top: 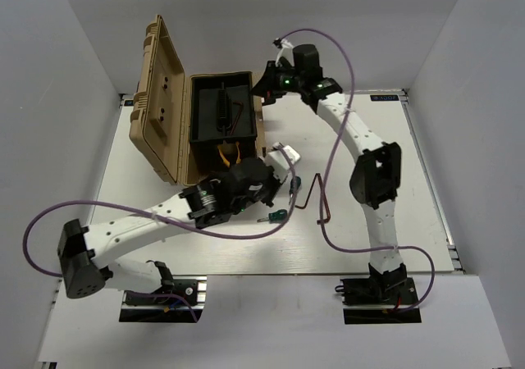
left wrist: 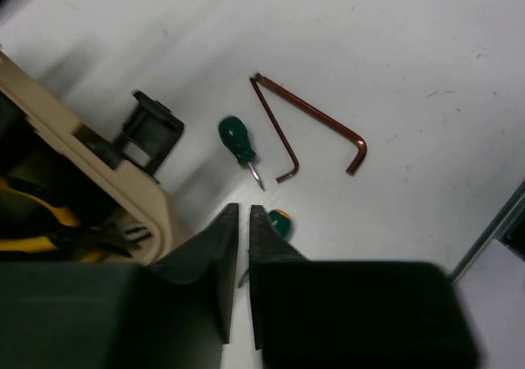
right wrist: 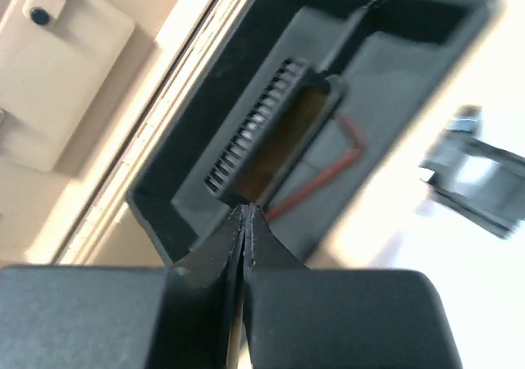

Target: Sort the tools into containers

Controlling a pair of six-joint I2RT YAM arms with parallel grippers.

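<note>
Top view: open tan toolbox (top: pixel 156 98). Black tray (top: pixel 209 127) inside holds red hex key (top: pixel 243 115). Yellow pliers (top: pixel 228 152) in toolbox beside tray.

Left wrist view: left gripper (left wrist: pixel 244 221) fingers nearly together, nothing seen between. Green screwdriver (left wrist: pixel 238 139) and two hex keys (left wrist: pixel 316 119) lie on table (left wrist: pixel 410 41) ahead.

Right wrist view: right gripper (right wrist: pixel 245 217) fingers pressed together, empty, above tray.

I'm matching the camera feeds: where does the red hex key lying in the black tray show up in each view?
Top external: hex key in the black tray, upper centre.
Left wrist: not in it.
Right wrist: hex key right of centre, in the tray.
Shared landmark: tan case.
</note>
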